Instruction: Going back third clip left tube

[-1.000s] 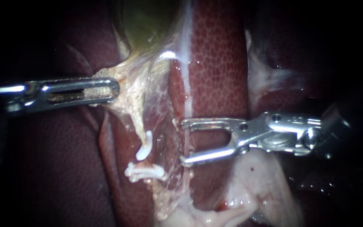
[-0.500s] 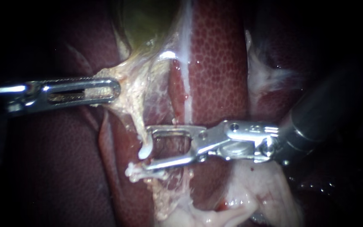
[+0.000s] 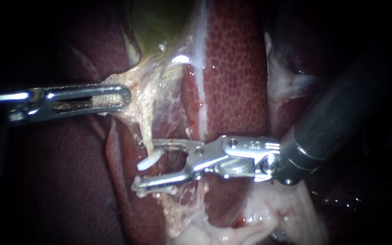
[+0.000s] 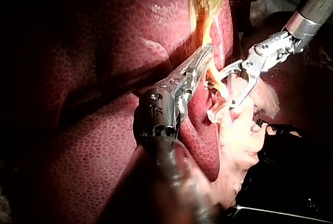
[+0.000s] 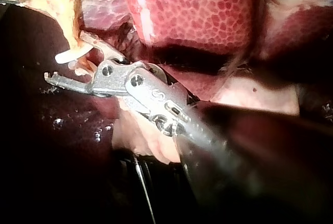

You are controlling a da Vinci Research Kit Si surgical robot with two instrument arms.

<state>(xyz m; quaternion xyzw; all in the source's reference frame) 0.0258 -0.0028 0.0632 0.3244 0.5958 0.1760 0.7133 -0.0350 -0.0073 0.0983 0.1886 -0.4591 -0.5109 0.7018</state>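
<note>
Pale left tube w/ white plastic clip lay betw. parted jaws of silver rt instrument, pull-back seemingly not begun; slotted lt instrument clamped yellowish tissue.

liver: mottled red, wet | gallbladder: greenish, top | pale tissue: bottom right

Silver left instrument with slotted jaws; silver right instrument, riveted hinge, dark shaft.

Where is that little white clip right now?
In the endoscope view, the white clip sits left of centre on the pale tube, inside the right instrument's open tip.
</note>
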